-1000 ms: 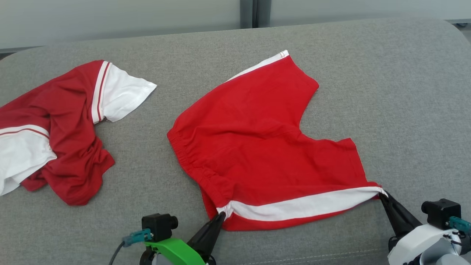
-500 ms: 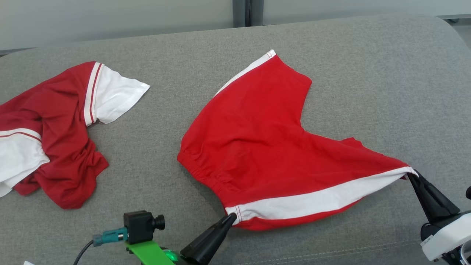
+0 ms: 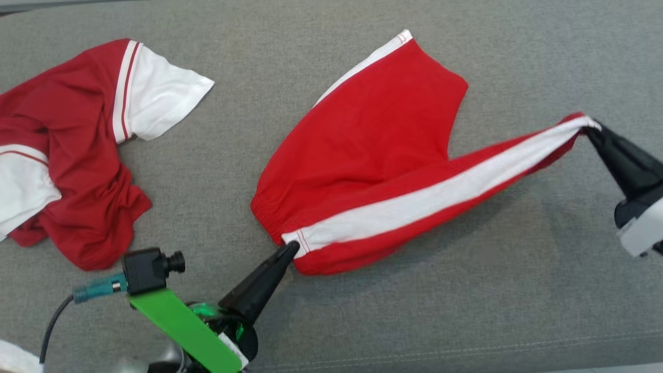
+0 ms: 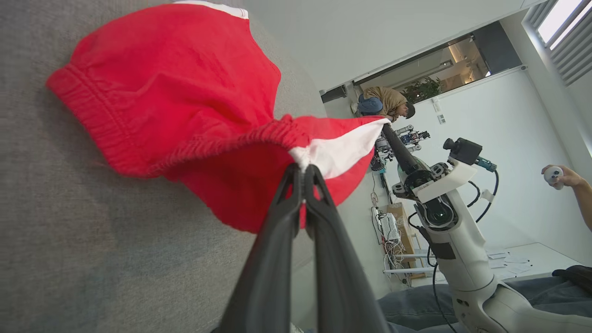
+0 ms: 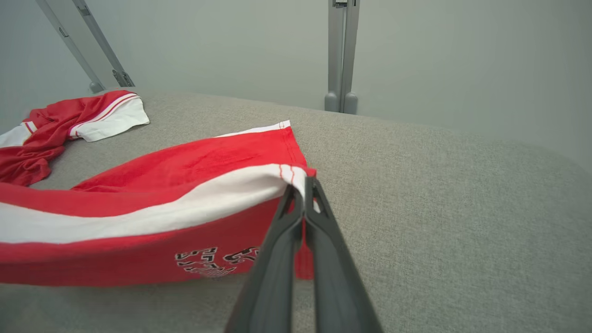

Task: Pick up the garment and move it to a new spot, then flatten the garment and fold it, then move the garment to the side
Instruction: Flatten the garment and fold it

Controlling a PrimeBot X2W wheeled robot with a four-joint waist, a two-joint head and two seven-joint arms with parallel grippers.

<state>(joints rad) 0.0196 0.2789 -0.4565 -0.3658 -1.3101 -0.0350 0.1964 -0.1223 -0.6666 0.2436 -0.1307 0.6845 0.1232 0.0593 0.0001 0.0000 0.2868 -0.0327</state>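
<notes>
The red shorts with a white side stripe (image 3: 373, 150) lie mid-frame on the grey fabric cushion (image 3: 492, 311), with open cloth at lower right and a crumpled red-and-white shirt (image 3: 77, 145) at the left edge. The left gripper (image 3: 293, 248) is clamped on the stripe's waistband end, the right gripper (image 3: 588, 127) on its hem corner; the right wrist view adds black lettering (image 5: 215, 261) underneath. A second ago the striped leg lay flat; now it hangs stretched toward the upper right.
</notes>
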